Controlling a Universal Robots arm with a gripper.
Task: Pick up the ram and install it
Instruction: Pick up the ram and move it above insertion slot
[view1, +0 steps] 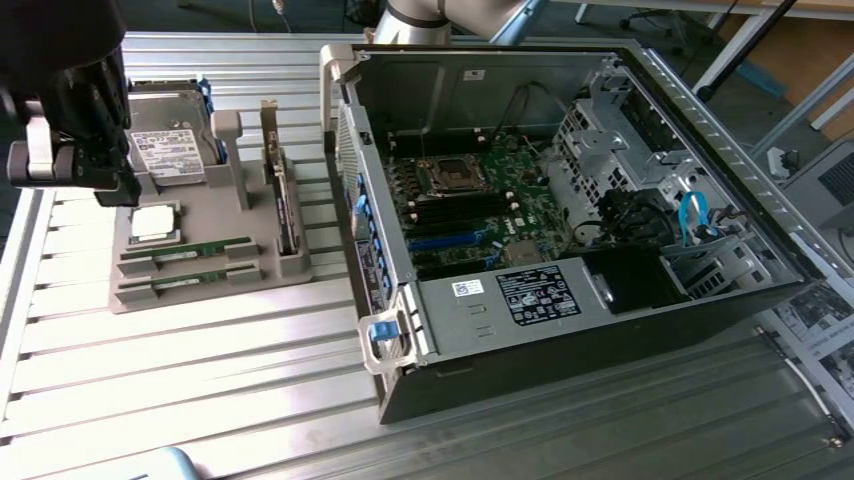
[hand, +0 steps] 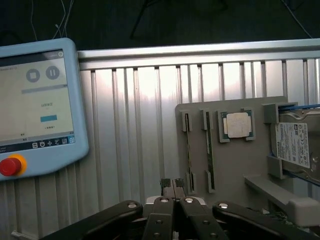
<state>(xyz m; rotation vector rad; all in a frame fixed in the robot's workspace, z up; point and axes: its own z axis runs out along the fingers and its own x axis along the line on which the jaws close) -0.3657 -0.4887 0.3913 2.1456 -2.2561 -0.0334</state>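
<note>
Hand (hand: 172, 186) closed tight, nothing gripped, hanging over the ribbed desk (hand: 135, 125). The ram (hand: 188, 150) stands on edge in the outer slot of the grey tray (hand: 235, 170), just ahead of the fingertips and untouched. A second stick (hand: 209, 150) sits in the next slot, the processor (hand: 238, 125) beside it. The open computer case (view1: 534, 200) is well apart.

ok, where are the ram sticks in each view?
Exterior view: ram sticks lie in two slots of the grey holder, at the exterior view's left.
Wrist view: ram sticks sit edge-on in the holder's two slots, next to the CPU.
Shared landmark: the square silver CPU, between the sticks and the hard drive.
</note>
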